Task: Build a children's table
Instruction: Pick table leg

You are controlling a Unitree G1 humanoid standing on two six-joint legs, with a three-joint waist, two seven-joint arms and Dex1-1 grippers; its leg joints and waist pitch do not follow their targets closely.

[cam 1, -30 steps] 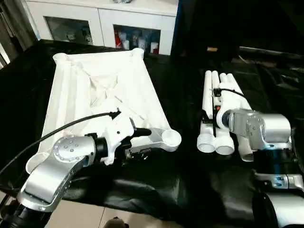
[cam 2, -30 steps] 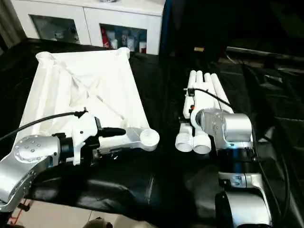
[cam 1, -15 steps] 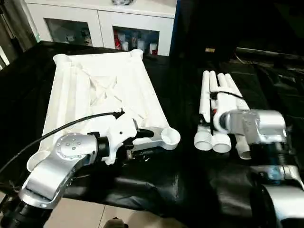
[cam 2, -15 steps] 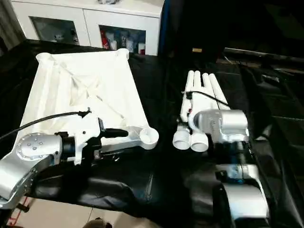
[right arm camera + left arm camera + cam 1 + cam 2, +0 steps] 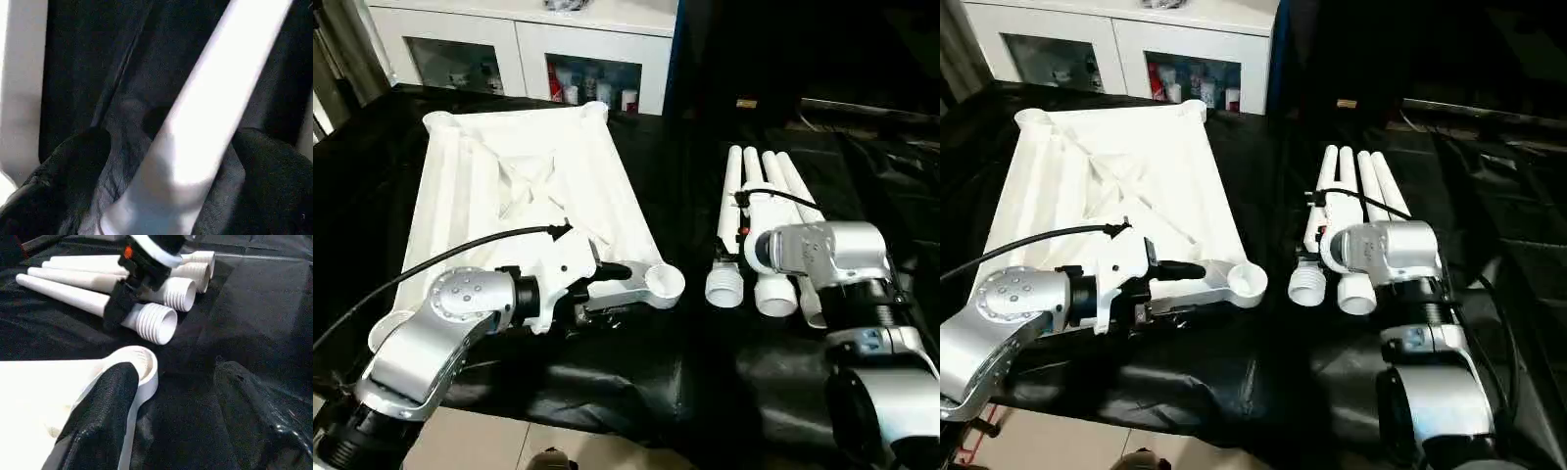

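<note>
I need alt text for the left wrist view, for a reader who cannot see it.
A black finger of the left gripper lies on the white tabletop beside its round corner socket. Beyond, on black cloth, the right gripper is at one of four white legs with ribbed ends.

Tabletop point(image 5: 519, 186) left; legs point(image 5: 759, 211) right, close by.

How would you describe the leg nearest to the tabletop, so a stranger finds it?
On the black-draped work table, right of the white tabletop, lie four white legs. The leftmost leg has its threaded end angled away from the others, toward the tabletop's corner socket.
</note>
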